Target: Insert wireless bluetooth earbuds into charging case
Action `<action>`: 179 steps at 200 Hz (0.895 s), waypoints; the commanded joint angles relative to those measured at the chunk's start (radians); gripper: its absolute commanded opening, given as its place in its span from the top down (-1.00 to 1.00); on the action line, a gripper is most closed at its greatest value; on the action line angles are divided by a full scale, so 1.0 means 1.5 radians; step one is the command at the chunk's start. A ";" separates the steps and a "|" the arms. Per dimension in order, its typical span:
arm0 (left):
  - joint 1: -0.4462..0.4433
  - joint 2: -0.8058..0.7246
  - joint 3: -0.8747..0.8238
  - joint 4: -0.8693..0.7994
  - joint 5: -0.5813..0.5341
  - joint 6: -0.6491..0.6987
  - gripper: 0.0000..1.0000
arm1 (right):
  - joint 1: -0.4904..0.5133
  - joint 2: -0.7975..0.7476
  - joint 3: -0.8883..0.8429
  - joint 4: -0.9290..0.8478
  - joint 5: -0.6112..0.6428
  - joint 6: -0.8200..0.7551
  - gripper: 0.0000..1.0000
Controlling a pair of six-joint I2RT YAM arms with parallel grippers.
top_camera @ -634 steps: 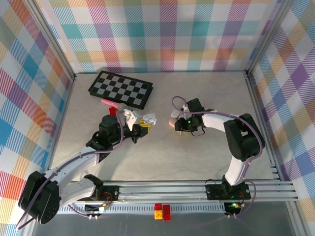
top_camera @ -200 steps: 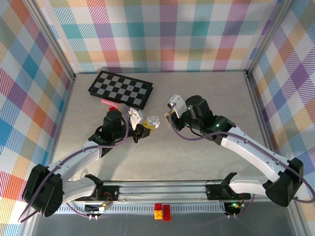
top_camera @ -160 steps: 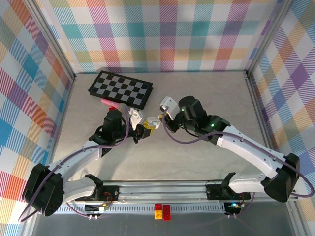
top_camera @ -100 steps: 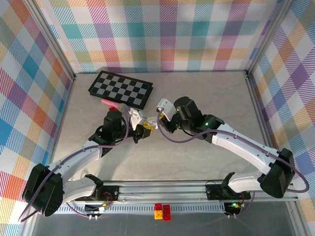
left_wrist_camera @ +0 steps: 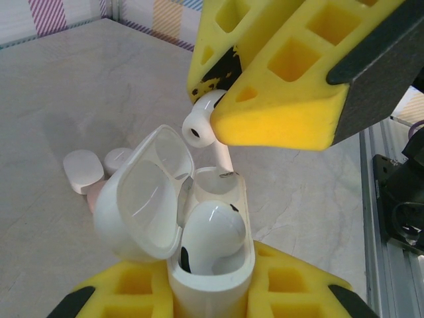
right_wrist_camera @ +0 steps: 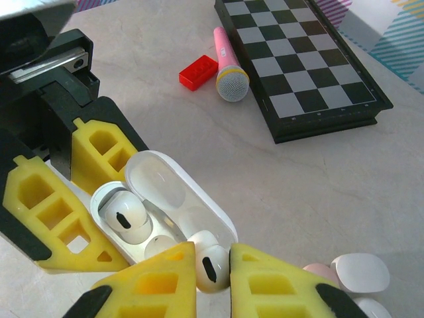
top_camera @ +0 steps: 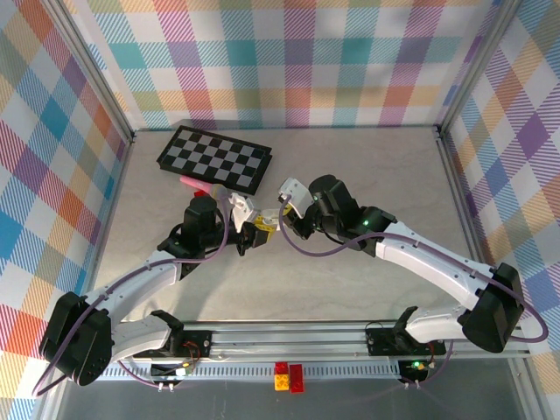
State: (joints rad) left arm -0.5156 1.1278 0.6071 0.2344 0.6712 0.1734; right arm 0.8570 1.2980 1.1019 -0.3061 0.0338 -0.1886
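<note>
1. Here, two robot arms meet over the middle of a pale stone-patterned tabletop (right_wrist_camera: 318, 179), just near of a folded black-and-white chessboard (right_wrist_camera: 305, 59).
2. The left claw (left_wrist_camera: 212, 298), padded in yellow foam, is clamped on a white pebble-shaped plastic charging case (right_wrist_camera: 169, 189). It holds the case upright, off the tabletop, with the hinged lid swung open toward the far side.
3. A glossy white seated earbud (left_wrist_camera: 209, 232) fills the case's left socket. The right-hand socket (right_wrist_camera: 159, 246), on the side facing the other arm, looks vacant.
4. The right claw (right_wrist_camera: 212, 258) is pinched together on a small white plastic earbud with a short stem (left_wrist_camera: 197, 127). It grips the bulb and leaves the stem free.
5. The held earbud hangs just above the vacant socket. Its long axis is close to upright, stem downward, with the tip at the socket's mouth; whether it touches cannot be told.
6. The right arm carries the bud, so seating it likely needs only a short push down along the stem while the left arm steadies the case.
7. Spare rounded white and pink cases (right_wrist_camera: 361, 271) lie on the tabletop nearby.
</note>
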 commanded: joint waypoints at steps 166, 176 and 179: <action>0.001 -0.015 0.031 0.019 0.021 -0.004 0.96 | 0.003 -0.006 -0.018 -0.031 -0.137 -0.076 0.55; 0.001 -0.015 0.030 0.018 0.021 -0.003 0.96 | 0.003 -0.006 -0.016 -0.035 -0.135 -0.075 0.48; 0.001 -0.015 0.030 0.018 0.021 -0.003 0.96 | 0.003 -0.006 -0.016 -0.036 -0.132 -0.075 0.44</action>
State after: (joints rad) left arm -0.5156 1.1263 0.6132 0.2295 0.6991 0.1730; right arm 0.8543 1.2980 1.0855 -0.3164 -0.0826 -0.2798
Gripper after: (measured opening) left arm 0.201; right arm 0.238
